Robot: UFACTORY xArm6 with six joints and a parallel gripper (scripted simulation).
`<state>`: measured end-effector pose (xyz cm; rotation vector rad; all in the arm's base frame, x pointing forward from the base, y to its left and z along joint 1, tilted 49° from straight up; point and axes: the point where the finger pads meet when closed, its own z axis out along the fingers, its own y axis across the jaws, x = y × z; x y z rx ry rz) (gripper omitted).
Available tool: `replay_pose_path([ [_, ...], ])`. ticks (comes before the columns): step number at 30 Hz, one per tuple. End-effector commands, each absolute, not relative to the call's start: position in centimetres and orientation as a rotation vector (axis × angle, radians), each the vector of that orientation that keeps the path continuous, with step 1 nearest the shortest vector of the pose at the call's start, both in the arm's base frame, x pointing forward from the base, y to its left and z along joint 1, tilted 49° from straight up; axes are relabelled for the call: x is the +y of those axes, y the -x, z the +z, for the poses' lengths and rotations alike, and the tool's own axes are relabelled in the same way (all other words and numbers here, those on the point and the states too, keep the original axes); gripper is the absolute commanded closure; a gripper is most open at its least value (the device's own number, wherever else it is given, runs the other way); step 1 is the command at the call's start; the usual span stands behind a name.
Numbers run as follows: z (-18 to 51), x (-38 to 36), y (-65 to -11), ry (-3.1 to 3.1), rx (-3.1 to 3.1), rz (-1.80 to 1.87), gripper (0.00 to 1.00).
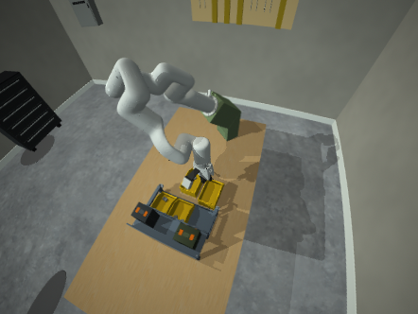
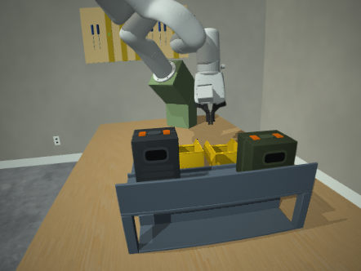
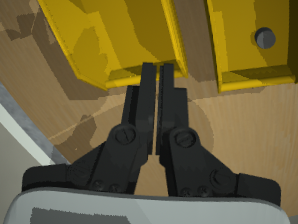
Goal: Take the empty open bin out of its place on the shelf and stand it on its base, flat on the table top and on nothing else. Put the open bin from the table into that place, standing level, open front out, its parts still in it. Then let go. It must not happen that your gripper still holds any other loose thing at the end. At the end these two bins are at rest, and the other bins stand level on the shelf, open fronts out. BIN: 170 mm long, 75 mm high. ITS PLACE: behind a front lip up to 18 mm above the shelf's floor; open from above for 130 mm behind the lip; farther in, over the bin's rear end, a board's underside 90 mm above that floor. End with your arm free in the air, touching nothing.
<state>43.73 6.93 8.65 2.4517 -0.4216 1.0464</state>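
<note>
Because the empty bin (image 1: 211,192) (image 3: 120,35) occupies the desk (image 1: 109,265) (image 2: 82,184) (image 3: 245,120), the shelf (image 1: 165,235) (image 2: 216,188) has a vacant place toward six o'clock from the jaws, pressed together.

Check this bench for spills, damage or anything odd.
Nothing stands out: the empty yellow bin and the other yellow bin look intact on the table, with the gray part inside its bin.

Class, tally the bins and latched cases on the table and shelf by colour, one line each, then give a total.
Yellow bins: 4
Black case: 1
Green case: 1
Total: 6
</note>
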Motion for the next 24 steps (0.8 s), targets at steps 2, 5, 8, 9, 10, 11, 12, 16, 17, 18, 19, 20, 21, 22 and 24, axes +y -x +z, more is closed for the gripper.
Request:
replay_pose_path([
  [2,9.56,6.93,-43.86,-2.446,-0.114,0.839,1.0],
  [5,9.58,6.93,-43.87,-2.445,-0.11,0.838,1.0],
  [8,9.59,6.93,-43.87,-2.445,-0.108,0.837,0.74],
  [9,9.59,6.93,-43.87,-2.445,-0.108,0.837,0.74],
  [10,9.59,6.93,-43.87,-2.445,-0.108,0.837,0.74],
  [11,9.59,6.93,-43.87,-2.445,-0.108,0.837,0.74],
  [12,9.59,6.93,-43.87,-2.445,-0.108,0.837,0.74],
  [16,9.59,6.93,-43.87,-2.445,-0.108,0.837,0.74],
  [17,9.59,6.93,-43.87,-2.445,-0.108,0.837,0.74],
  [18,9.59,6.93,-43.87,-2.445,-0.108,0.837,0.74],
  [19,9.59,6.93,-43.87,-2.445,-0.108,0.837,0.74],
  [20,9.59,6.93,-43.87,-2.445,-0.108,0.837,0.74],
  [21,9.59,6.93,-43.87,-2.445,-0.108,0.837,0.74],
  [22,9.59,6.93,-43.87,-2.445,-0.108,0.837,0.74],
  [24,9.59,6.93,-43.87,-2.445,-0.108,0.837,0.74],
])
